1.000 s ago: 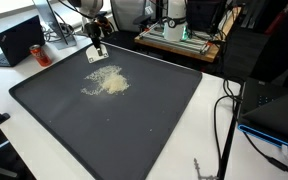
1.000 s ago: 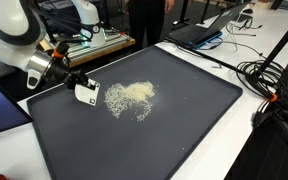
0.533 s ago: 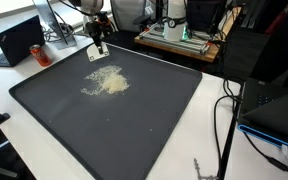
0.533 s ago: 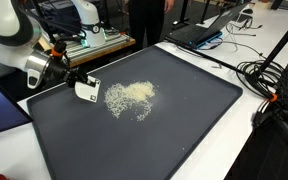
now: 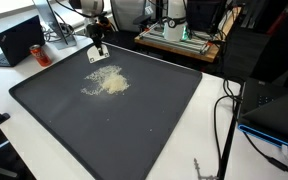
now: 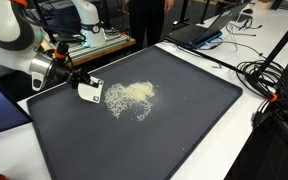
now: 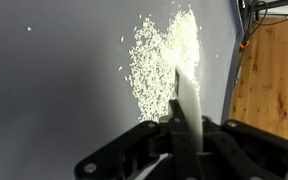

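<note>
My gripper (image 6: pixel 76 80) is shut on a thin white flat scraper (image 6: pixel 90 90) and holds it low over a large dark tray (image 6: pixel 184 130). A pile of small pale grains (image 6: pixel 132 95) lies on the tray just beside the scraper. In an exterior view the gripper (image 5: pixel 99 44) hangs at the tray's far edge with the scraper (image 5: pixel 97 55) under it and the grain pile (image 5: pixel 106 82) in front. In the wrist view the gripper (image 7: pixel 184 128) pinches the scraper (image 7: pixel 187 98) edge-on, pointing at the grains (image 7: pixel 164 60).
A few stray grains (image 7: pixel 28 28) lie apart from the pile. A laptop (image 5: pixel 19 40) stands beyond the tray's corner. Equipment and cables (image 5: pixel 184 35) crowd the table behind. More cables (image 6: pixel 269 75) and a laptop (image 6: pixel 209 30) lie past the tray's other side.
The gripper with the scraper has shifted slightly toward the grain pile. The pile looks unchanged.
</note>
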Motion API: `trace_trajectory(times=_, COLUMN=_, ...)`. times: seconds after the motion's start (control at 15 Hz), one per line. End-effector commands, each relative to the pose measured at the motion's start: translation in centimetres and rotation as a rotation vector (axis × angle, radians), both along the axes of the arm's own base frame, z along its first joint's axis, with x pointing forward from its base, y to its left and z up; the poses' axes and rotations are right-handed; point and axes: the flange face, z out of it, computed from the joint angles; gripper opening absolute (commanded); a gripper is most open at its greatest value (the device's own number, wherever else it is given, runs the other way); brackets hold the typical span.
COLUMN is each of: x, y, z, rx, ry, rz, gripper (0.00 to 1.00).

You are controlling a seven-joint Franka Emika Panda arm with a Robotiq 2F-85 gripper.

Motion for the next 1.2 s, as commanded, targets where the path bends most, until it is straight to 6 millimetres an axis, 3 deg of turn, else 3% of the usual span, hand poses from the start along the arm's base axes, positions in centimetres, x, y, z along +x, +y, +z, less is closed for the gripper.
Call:
trace_trajectory(times=0.0, x=1.0, y=0.0, z=-1.3, rx=0.018, ry=-0.041, rz=-0.012, gripper=0.01)
trace_trajectory(times=0.53, x=0.1, y=-1.2, z=-4.5, rx=0.072, ry=-0.163, rz=-0.045, gripper=0.01)
trace_trajectory(times=0.87, x=-0.5, y=-2.5, z=-5.2, rx=0.086, ry=-0.181, rz=-0.137, gripper=0.01)
trace_trajectory(times=1.13, x=-1.1, y=-3.5, z=-4.7, rx=0.063, ry=-0.190, rz=-0.203, gripper=0.01)
